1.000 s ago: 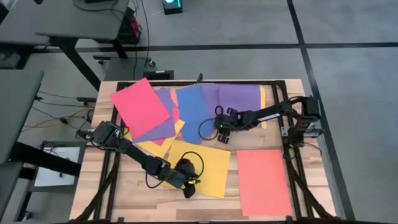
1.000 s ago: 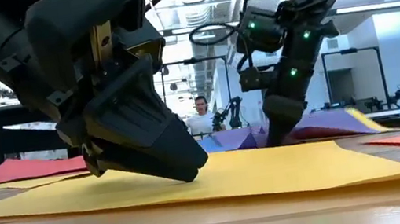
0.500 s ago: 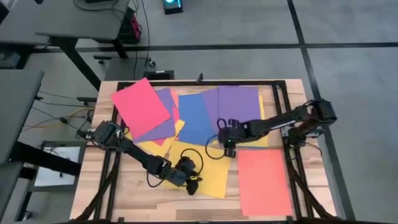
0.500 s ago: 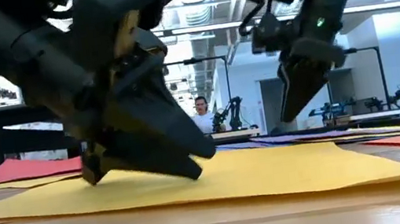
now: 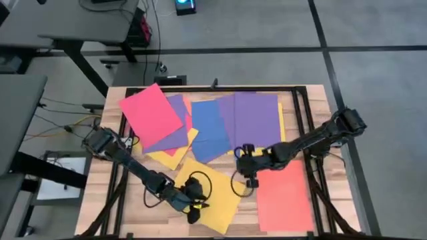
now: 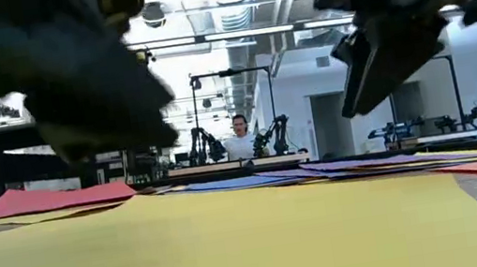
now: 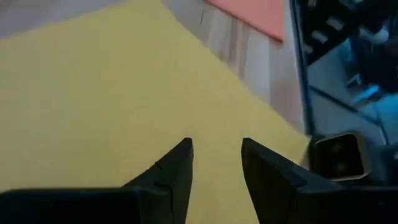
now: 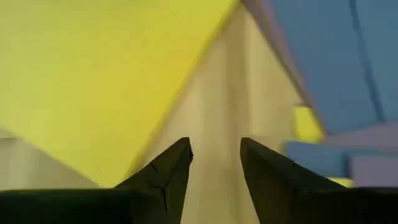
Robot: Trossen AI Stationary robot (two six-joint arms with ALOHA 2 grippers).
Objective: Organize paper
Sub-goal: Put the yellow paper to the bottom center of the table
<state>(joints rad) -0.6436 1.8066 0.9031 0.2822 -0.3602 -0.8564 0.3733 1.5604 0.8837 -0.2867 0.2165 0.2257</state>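
A yellow sheet [image 5: 212, 197] at the lower middle is below the raised left gripper [image 5: 194, 213], its fingers a little apart. The right gripper [image 5: 251, 180] is held over bare wood, fingers also a little apart and empty. Next, the sheet probably needs to be slid toward the pile [image 5: 220, 120] at the top.

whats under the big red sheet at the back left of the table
The red sheet lies on top of a purple sheet, with yellow paper showing lower in the pile. Whatever else lies beneath it is covered.

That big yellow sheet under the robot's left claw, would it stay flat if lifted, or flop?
Probably flop: the yellow sheet looks like one thin sheet lying flat on the wooden table. It likely slides easily when pushed, since nothing rests on it. Being so thin, it may be hard to pinch.
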